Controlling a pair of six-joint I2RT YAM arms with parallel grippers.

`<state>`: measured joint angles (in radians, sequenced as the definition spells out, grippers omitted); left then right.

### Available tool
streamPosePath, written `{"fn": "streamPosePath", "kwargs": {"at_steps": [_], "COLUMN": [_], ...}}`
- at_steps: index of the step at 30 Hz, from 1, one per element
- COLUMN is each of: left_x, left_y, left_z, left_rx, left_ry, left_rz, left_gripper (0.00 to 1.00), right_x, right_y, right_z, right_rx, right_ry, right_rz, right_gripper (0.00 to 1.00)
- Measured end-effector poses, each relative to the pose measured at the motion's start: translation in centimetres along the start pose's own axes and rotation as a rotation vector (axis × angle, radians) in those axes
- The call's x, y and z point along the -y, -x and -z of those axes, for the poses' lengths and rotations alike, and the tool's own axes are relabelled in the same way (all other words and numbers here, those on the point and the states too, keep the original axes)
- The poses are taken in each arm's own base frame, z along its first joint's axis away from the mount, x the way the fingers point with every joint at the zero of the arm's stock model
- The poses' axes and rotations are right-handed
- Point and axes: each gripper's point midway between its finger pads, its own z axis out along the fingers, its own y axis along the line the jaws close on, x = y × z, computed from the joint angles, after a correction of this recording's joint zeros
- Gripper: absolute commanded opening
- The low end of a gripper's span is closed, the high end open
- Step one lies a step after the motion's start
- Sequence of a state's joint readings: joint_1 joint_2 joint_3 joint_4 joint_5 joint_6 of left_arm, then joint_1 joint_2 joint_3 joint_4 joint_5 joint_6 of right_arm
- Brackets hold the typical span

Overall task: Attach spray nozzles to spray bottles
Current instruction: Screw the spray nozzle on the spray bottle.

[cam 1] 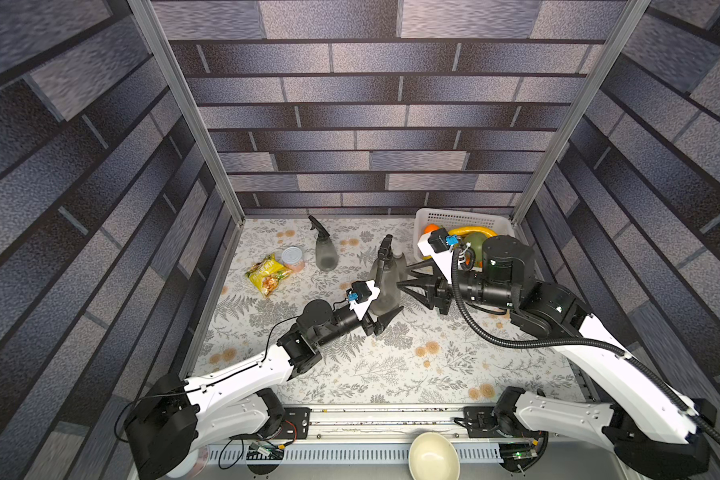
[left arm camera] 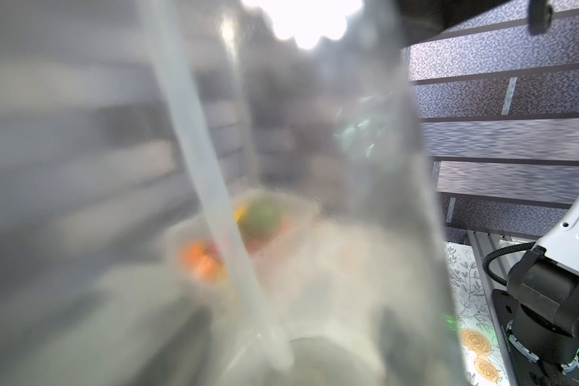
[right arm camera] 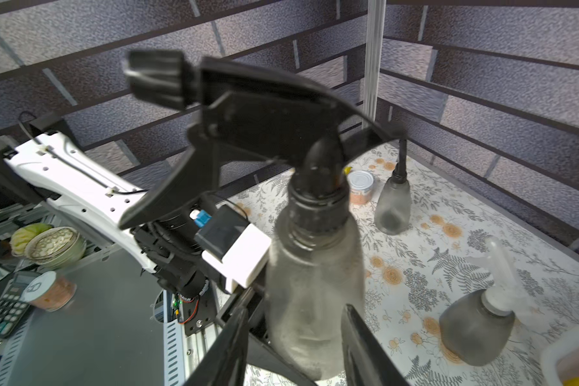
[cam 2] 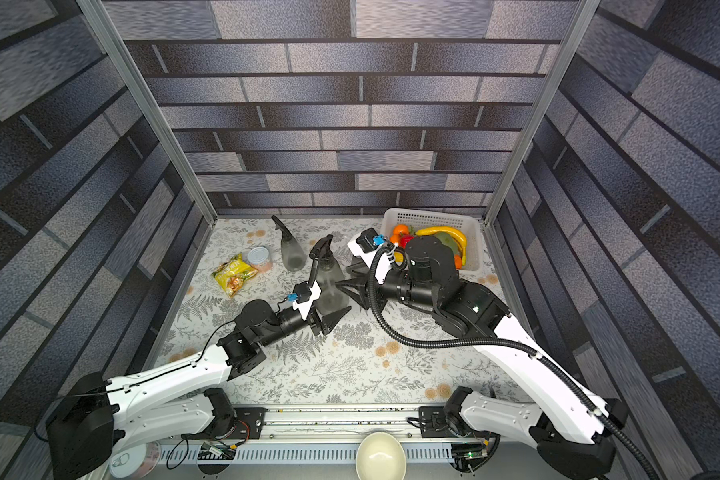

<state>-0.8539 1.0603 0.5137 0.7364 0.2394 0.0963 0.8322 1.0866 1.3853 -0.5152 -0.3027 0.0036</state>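
A smoky grey spray bottle [cam 1: 385, 291] [cam 2: 329, 286] is held up above mid-table with a black spray nozzle [cam 1: 385, 249] [right arm camera: 264, 117] on its neck. My left gripper [cam 1: 385, 313] holds it by its body; the bottle [left arm camera: 315, 200] fills the left wrist view, its dip tube [left arm camera: 211, 200] showing inside. My right gripper [cam 1: 404, 275] [right arm camera: 296, 307] is open, its fingers pointing at the bottle from the right, still short of it. A second bottle [cam 1: 326, 253] [right arm camera: 393, 207] with a black nozzle [cam 1: 317, 226] stands behind. A third bottle [right arm camera: 475, 327] carries a translucent white nozzle [right arm camera: 498, 267].
A white basket [cam 1: 462, 218] of fruit sits at the back right, close behind my right wrist. A silver-lidded can [cam 1: 292, 257] and a yellow snack bag [cam 1: 267, 274] lie at the back left. A cream bowl [cam 1: 433, 455] rests in front of the rail.
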Motion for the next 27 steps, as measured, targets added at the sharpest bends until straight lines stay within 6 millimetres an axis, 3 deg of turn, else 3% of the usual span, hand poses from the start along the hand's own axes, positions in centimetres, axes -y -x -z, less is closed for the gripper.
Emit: {"fn": "streamPosePath", "kwargs": {"at_steps": [13, 19, 27], "left_x": [0.8, 1.2, 1.2], "left_y": [0.1, 0.1, 0.2], "left_z": [0.0, 0.0, -0.1], "left_rx": [0.002, 0.000, -0.001], "left_ry": [-0.032, -0.044, -0.043], "left_rz": [0.002, 0.004, 0.005], "left_gripper": [0.77, 0.77, 0.77], "right_x": [0.6, 0.5, 0.3], "right_y": [3.2, 3.2, 3.2], "right_z": [-1.9, -2.8, -3.1], "right_rx": [0.108, 0.100, 0.103], "right_ry": [0.058, 0.092, 0.112], "right_rz": [-0.003, -0.029, -0.044], "right_gripper": [0.52, 0.45, 0.27]}}
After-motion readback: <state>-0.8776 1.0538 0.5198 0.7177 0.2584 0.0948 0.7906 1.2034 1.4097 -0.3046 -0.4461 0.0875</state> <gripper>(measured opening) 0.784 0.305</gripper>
